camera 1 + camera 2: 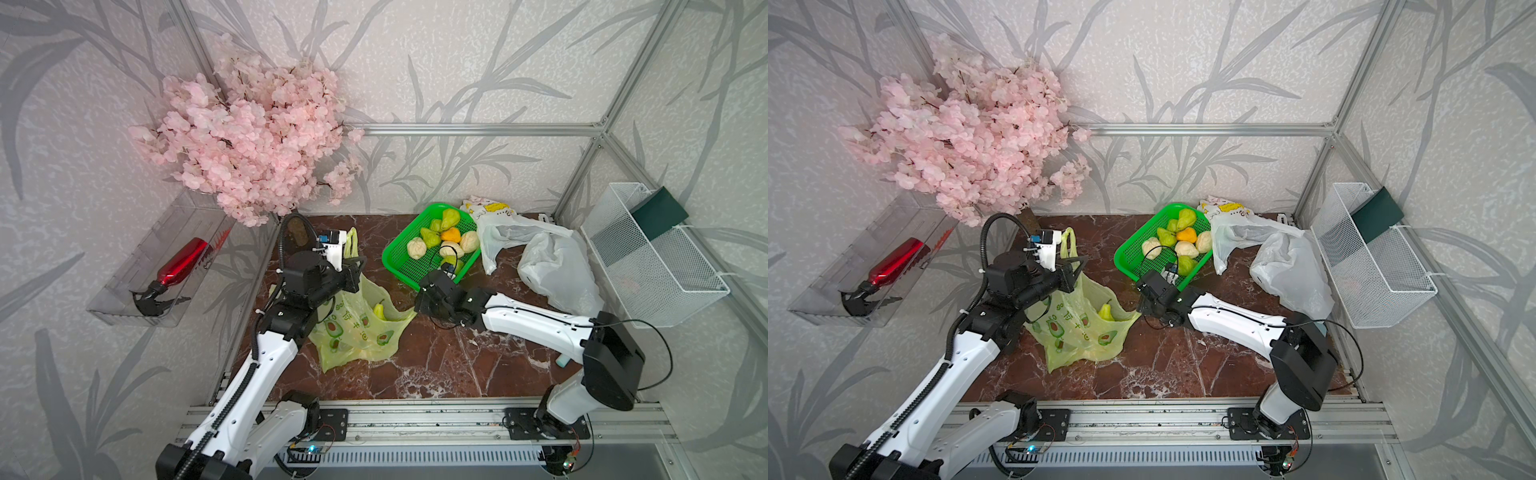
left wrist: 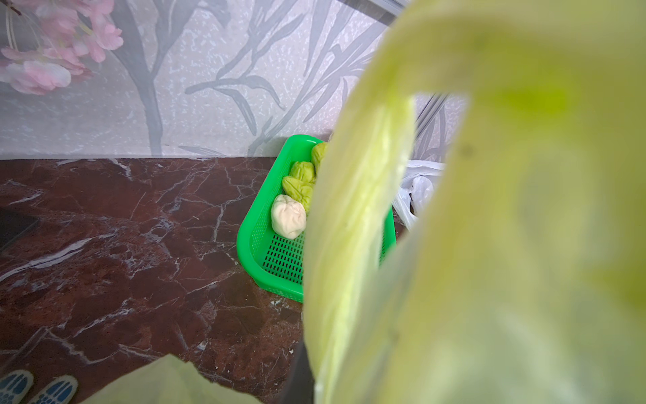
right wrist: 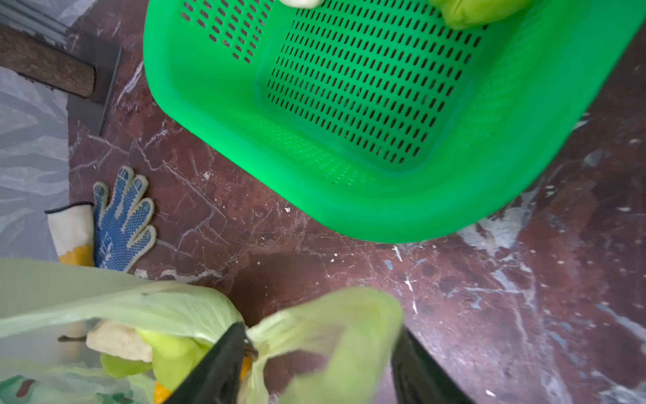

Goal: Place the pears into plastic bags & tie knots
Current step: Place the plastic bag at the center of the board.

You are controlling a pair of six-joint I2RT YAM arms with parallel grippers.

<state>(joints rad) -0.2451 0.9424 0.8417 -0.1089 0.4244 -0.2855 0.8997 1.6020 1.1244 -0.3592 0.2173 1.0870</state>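
Note:
A yellow-green plastic bag with avocado print stands at the table's middle left, its mouth spread. My left gripper is shut on one handle and holds it up. My right gripper has its fingers apart around the other handle loop. Pears lie inside the bag: a yellow-green one and a cream one. Several more pears, green, cream and orange, lie in the green basket.
Two white plastic bags lie crumpled at the back right, past the basket. A white wire basket hangs on the right wall. A blue-dotted glove lies at the back left. Pink blossoms overhang the left corner.

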